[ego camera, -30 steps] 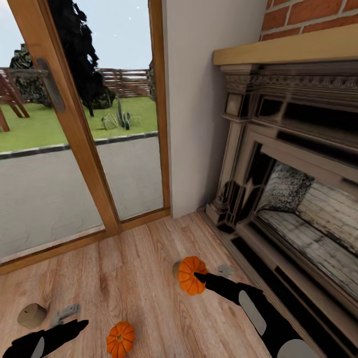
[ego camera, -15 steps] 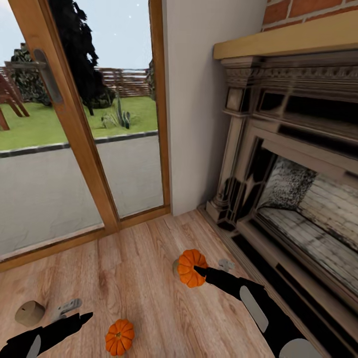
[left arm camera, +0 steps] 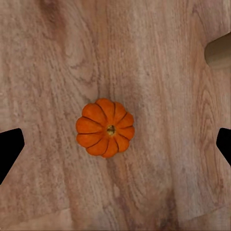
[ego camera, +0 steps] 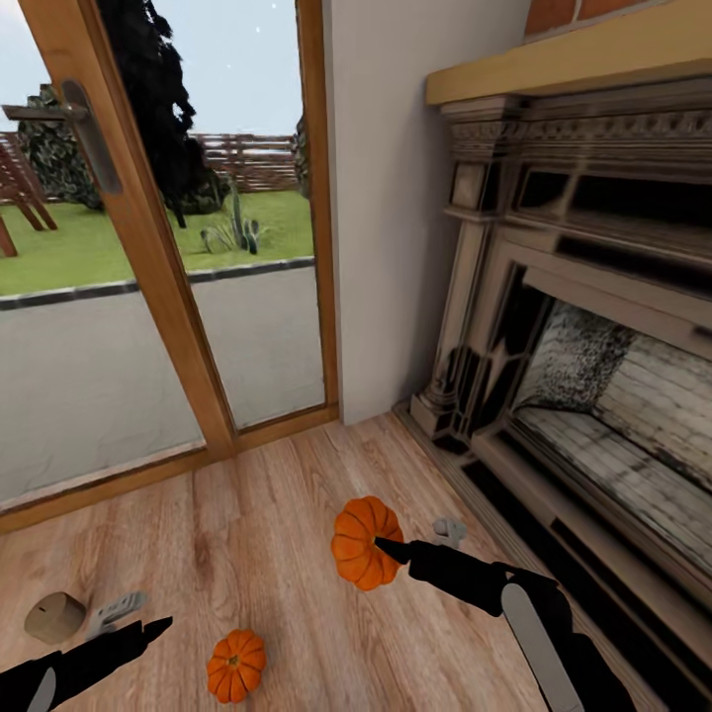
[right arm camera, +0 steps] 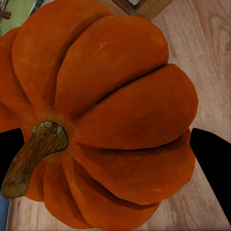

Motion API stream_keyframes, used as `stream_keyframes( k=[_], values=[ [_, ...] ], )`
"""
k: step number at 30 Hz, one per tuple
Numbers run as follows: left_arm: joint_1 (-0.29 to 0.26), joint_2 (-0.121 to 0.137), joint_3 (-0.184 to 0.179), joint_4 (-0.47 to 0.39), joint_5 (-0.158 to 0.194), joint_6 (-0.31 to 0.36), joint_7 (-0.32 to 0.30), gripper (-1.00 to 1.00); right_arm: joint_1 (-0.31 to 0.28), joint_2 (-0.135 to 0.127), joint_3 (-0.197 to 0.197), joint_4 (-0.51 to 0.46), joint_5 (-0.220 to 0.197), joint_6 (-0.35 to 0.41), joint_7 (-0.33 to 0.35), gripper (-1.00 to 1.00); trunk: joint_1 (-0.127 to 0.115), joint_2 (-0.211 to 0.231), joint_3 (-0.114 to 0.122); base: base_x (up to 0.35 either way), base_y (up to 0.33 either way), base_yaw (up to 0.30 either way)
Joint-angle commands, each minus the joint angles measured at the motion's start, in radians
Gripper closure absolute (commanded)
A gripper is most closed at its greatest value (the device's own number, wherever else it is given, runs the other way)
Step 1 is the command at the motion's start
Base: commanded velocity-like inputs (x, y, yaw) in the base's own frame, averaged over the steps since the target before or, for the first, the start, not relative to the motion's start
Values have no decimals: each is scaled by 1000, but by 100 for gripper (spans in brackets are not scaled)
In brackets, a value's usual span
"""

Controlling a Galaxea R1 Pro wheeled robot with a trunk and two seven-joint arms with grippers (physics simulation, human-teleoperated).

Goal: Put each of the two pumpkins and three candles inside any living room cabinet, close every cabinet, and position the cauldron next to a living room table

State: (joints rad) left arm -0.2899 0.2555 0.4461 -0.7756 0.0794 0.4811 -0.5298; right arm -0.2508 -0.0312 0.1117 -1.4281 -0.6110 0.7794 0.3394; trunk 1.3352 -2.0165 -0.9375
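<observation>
The right claw [ego camera: 381,547] is clamped on the larger pumpkin [ego camera: 364,542] and is lifting it off the floor [ego camera: 277,534] — it now sits lower-left than a second ago. The left claw [ego camera: 148,625] is hanging open over the smaller pumpkin [ego camera: 235,665], a candle [ego camera: 53,617] lying nearby — cabinet trip is next.

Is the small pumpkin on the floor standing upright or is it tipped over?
Upright: the small pumpkin rests on the floor with its stem pointing straight up.

Candle [ego camera: 53,616] partly hidden (left arm)

My arms are glossy black, tapering to slim pointed claw fingers [ego camera: 388,546], with a pale grey oval panel on each forearm.
</observation>
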Motion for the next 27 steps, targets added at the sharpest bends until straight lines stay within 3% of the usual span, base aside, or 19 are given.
stream_keyframes(
  k=[1, 5, 9, 13, 19, 27],
  values=[
    [-1, 1, 0, 1, 0, 1, 4, -100, 1, 0, -2, -4, -4, 4, 0, 100, 4, -7, -3, 0, 0, 0],
    [-1, -1, 1, 5, 0, -3, 22, -100, 2, 2, 0, -8, -5, 8, 0, 100, 19, -35, -16, 0, 0, 0],
    [-2, -8, 1, 7, 3, -9, 111, -100, 2, 1, -1, -14, -6, 10, 1, 100, 35, -63, -28, 0, 0, 0],
    [-2, -19, 2, 19, 21, -12, 142, -100, 2, 1, -2, -15, -6, 10, 1, 100, 50, -91, -41, 0, 0, 0],
    [-2, -29, 0, 59, 70, -89, 151, -100, 5, 1, -2, -30, -6, 11, 2, 100, 73, -133, -60, 0, 0, 0],
    [-2, -54, -2, 63, 77, -110, 152, -100, 12, 1, -3, -46, -6, 14, 0, 100, 104, -189, -85, 0, 0, 0]
  ],
)
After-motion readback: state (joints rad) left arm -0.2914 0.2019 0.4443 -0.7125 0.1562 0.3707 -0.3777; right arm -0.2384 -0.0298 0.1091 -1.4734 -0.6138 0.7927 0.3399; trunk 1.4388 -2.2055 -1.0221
